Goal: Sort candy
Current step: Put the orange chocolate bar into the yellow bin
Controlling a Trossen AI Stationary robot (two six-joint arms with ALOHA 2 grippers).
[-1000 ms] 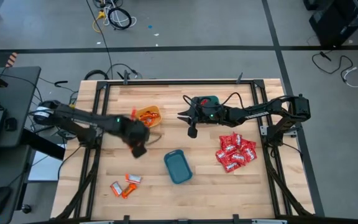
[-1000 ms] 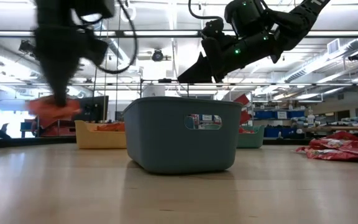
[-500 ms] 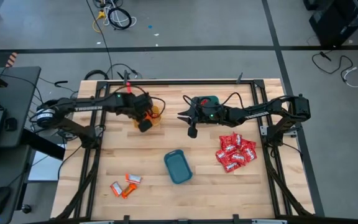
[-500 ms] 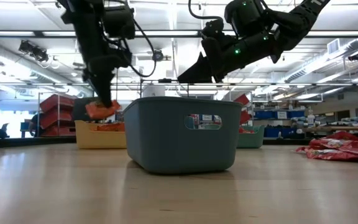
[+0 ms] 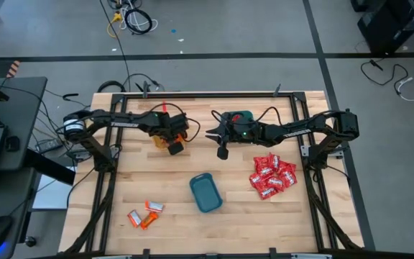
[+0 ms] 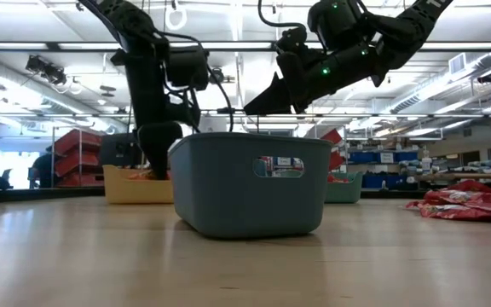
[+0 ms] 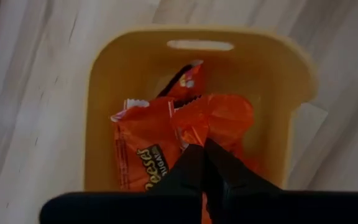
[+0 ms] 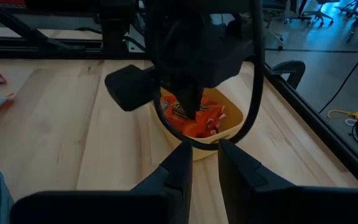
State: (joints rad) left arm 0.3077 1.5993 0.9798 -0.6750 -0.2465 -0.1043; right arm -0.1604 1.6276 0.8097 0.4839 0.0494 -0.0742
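My left gripper [image 5: 174, 141] points down into the yellow bin [image 5: 169, 129] near the table's far left, shut on an orange packet [image 7: 219, 118]. More orange packets [image 7: 143, 155] lie in that bin. In the low view the left gripper [image 6: 157, 164] reaches behind the bin's rim. My right gripper [image 5: 217, 142] hovers open above the table's far middle; its wrist view [image 8: 204, 155] looks at the yellow bin [image 8: 225, 134]. Red packets [image 5: 272, 175] are piled on the right. Orange-and-white packets [image 5: 144, 214] lie on the near left. My left gripper pinches the orange packet by a crumpled part of its wrapper [image 7: 199, 132] between its two shut fingers [image 7: 188, 168], coming from above and pointing down. The packet sits low inside the yellow bin, on top of the other orange packets.
A teal bin [image 5: 206, 193] stands in the table's middle, large in the low view [image 6: 250, 183]. A second teal bin [image 5: 241, 116] sits under the right arm at the far edge. The red pile [image 6: 467, 203] lies low on the right. Bare wood spans the near middle.
My left gripper has swung from the table's middle left toward the far edge, carrying the orange packet, and has come down into the yellow bin. The packet has gone from hanging in the air to sitting inside the bin.
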